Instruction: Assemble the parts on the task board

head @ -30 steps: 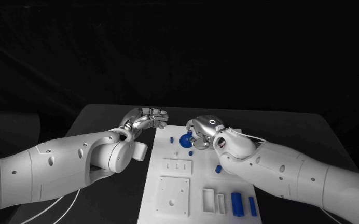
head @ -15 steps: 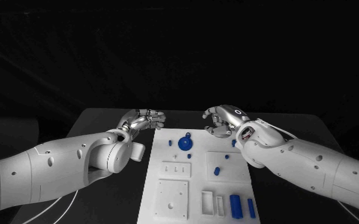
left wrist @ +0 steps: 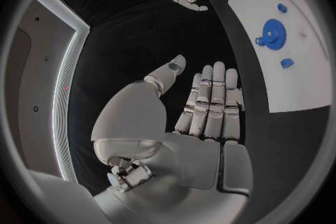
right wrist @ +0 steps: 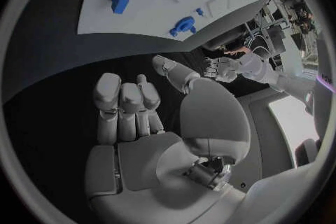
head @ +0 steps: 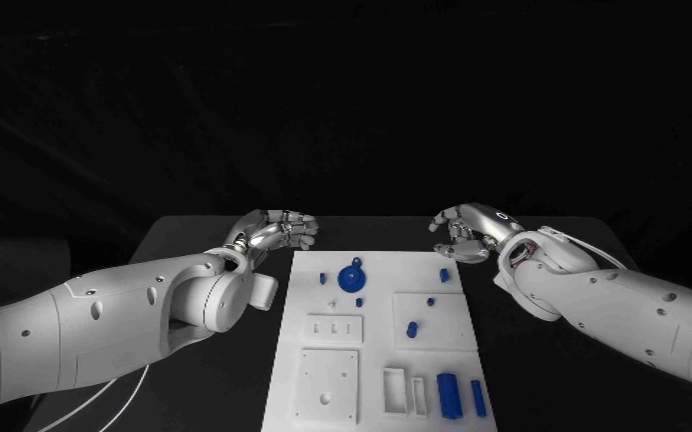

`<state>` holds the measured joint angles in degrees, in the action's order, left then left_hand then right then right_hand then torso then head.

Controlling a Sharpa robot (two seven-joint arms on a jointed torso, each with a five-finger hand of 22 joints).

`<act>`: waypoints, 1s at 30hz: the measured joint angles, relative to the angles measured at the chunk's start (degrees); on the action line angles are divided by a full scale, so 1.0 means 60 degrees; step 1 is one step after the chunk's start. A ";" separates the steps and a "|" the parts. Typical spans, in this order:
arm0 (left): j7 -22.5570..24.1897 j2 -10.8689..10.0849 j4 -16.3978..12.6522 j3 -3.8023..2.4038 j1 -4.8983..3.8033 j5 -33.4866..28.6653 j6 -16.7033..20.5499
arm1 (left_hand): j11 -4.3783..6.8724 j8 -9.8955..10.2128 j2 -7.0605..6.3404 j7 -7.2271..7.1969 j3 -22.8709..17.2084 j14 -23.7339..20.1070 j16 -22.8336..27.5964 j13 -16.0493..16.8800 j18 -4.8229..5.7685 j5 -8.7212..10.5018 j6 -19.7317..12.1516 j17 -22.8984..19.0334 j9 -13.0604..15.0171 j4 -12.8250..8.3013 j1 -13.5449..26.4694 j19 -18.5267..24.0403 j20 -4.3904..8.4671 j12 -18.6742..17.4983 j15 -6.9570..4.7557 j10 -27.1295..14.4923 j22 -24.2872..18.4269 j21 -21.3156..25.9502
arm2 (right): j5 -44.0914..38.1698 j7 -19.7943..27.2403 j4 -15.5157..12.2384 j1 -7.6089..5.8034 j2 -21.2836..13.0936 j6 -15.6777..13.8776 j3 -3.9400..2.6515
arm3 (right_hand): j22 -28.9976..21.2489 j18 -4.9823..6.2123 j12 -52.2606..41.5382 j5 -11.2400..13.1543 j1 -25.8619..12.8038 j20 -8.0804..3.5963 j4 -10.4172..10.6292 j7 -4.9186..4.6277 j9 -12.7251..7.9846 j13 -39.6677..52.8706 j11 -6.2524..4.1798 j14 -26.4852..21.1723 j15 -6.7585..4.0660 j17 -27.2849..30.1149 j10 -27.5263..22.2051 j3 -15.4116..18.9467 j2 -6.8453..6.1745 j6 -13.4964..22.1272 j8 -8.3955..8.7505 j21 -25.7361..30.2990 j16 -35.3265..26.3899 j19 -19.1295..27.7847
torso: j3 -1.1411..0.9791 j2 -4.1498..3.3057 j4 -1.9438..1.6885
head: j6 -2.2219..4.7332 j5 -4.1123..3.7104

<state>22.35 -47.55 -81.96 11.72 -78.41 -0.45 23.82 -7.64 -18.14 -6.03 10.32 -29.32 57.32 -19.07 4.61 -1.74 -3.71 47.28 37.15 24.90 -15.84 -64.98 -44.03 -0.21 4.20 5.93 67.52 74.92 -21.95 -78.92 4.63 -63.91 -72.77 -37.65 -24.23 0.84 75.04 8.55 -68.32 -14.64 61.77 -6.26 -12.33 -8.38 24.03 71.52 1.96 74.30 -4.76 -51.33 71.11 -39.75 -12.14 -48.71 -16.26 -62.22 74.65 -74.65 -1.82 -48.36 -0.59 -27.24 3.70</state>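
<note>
white board [head: 378, 352] mid-table, blue parts on it: round disc [head: 351, 277] near the far end, bars [head: 449, 393] at the near end. my left hand [head: 274, 229] and right hand [head: 469, 231] flank the far corners, fingers curled, holding nothing.

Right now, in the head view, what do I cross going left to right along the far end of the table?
Left hand → far edge of the task board → round blue part → small blue part → right hand, which holds nothing.
</note>
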 measured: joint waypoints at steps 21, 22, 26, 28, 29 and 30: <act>-0.0026 0.0035 -0.0028 0.0000 0.0061 0.0016 -0.0356 | 0.0000 0.0000 0.0037 0.0000 0.0000 0.0000 0.0000 0.0016 0.0001 0.0000 0.0000 0.0011 0.0008 0.0000 0.0037 0.0000 0.0000 0.0000 0.0000 0.0000 -0.0002 0.0000 | 0.1361 0.1220 0.1933 0.0633 0.0188 0.1344 -0.0002 | 0.0000 -0.0050 0.0555 0.0185 0.0086 0.0169 -0.0734 0.0084 0.0018 -0.0435 -0.0121 -0.0258 0.0013 -0.0060 -0.0868 0.2107 0.0373 0.0250 0.0051 0.0130 -0.0228 0.0576 | 0.0005 -0.0001 0.0005 | -0.0043 -0.0569; -0.0028 0.0038 -0.0028 0.0000 0.0071 0.0016 -0.0369 | 0.0000 0.0000 0.0037 0.0000 0.0000 0.0000 0.0000 0.0016 0.0002 0.0000 0.0000 0.0016 0.0008 0.0000 0.0037 0.0000 0.0000 0.0000 0.0000 0.0000 -0.0002 0.0000 | 0.1377 0.1245 0.1997 0.0692 0.0217 0.1375 0.0000 | 0.0000 -0.0050 0.0555 0.0185 0.0093 0.0169 -0.0723 0.0098 0.0018 -0.0435 -0.0121 -0.0250 0.0005 -0.0060 -0.0869 0.2149 0.0365 0.0264 0.0051 0.0130 -0.0228 0.0576 | 0.0007 -0.0004 0.0000 | -0.0052 -0.0572; -0.0035 0.0038 -0.0028 0.0000 0.0112 0.0017 -0.0403 | 0.0000 0.0000 0.0037 0.0000 0.0000 0.0000 0.0000 0.0015 0.0002 0.0000 0.0000 0.0018 0.0008 0.0000 0.0037 0.0000 0.0000 0.0000 0.0000 0.0000 -0.0002 0.0000 | 0.1411 0.1314 0.2138 0.0841 0.0302 0.1462 0.0008 | 0.0000 -0.0048 0.0555 0.0185 0.0193 0.0203 -0.0736 0.0099 0.0018 -0.0447 -0.0154 -0.0239 -0.0019 -0.0072 -0.0902 0.2159 0.0391 0.0265 0.0051 0.0130 -0.0228 0.0609 | 0.0018 -0.0005 -0.0021 | -0.0114 -0.0578; -0.0038 0.0038 -0.0024 0.0002 0.0118 0.0017 -0.0416 | 0.0000 0.0000 0.0037 0.0000 0.0000 0.0000 0.0000 0.0015 0.0002 0.0000 0.0000 0.0018 0.0007 0.0000 0.0037 0.0000 0.0000 0.0000 0.0000 0.0000 -0.0002 0.0000 | 0.1421 0.1340 0.2185 0.0868 0.0332 0.1492 0.0007 | 0.0000 -0.0048 0.0555 0.0185 0.0255 0.0203 -0.0726 0.0119 0.0017 -0.0451 -0.0154 -0.0262 -0.0054 -0.0083 -0.0902 0.2169 0.0453 0.0285 0.0051 0.0130 -0.0263 0.0609 | 0.0018 -0.0006 -0.0028 | -0.0134 -0.0588; -0.0040 0.0038 -0.0023 0.0002 0.0118 0.0017 -0.0424 | 0.0000 0.0000 0.0037 0.0000 0.0000 0.0000 0.0000 0.0015 0.0002 0.0000 0.0000 0.0018 0.0007 0.0000 0.0037 0.0000 0.0000 0.0000 0.0000 0.0000 -0.0002 0.0000 | 0.1427 0.1355 0.2214 0.0882 0.0349 0.1509 0.0006 | 0.0000 -0.0047 0.0555 0.0185 0.0255 0.0203 -0.0714 0.0134 0.0017 -0.0452 -0.0155 -0.0251 -0.0064 -0.0085 -0.0903 0.2188 0.0453 0.0299 0.0051 0.0130 -0.0263 0.0608 | 0.0018 -0.0008 -0.0033 | -0.0145 -0.0594; -0.0041 0.0038 -0.0023 0.0002 0.0118 0.0017 -0.0430 | 0.0000 0.0000 0.0037 0.0000 0.0000 0.0000 0.0000 0.0015 0.0002 0.0000 0.0000 0.0018 0.0007 0.0000 0.0037 0.0000 0.0000 0.0000 0.0000 0.0000 -0.0002 0.0000 | 0.1431 0.1364 0.2229 0.0893 0.0361 0.1519 0.0003 | 0.0000 -0.0046 0.0555 0.0185 0.0284 0.0203 -0.0735 0.0134 0.0017 -0.0452 -0.0155 -0.0251 -0.0065 -0.0085 -0.0903 0.2210 0.0482 0.0299 0.0051 0.0130 -0.0263 0.0608 | 0.0019 -0.0011 -0.0037 | -0.0154 -0.0600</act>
<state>22.10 -47.32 -82.10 11.73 -77.70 -0.34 21.24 -7.64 -18.14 -5.81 10.32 -29.31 57.32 -19.07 4.70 -1.73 -3.71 47.28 37.26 24.94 -15.84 -64.76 -44.03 -0.21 4.20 5.93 67.52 74.90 -21.95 -70.34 12.81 -50.54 -67.41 -35.48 -15.12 0.86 75.04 8.27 -64.99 -13.53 63.47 -5.04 -16.74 -7.57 24.13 68.81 1.03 72.80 -5.15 -51.84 65.70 -26.50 -9.25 -46.92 -15.95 -61.45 73.08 -71.00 -1.70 -48.43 -0.81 -28.16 0.10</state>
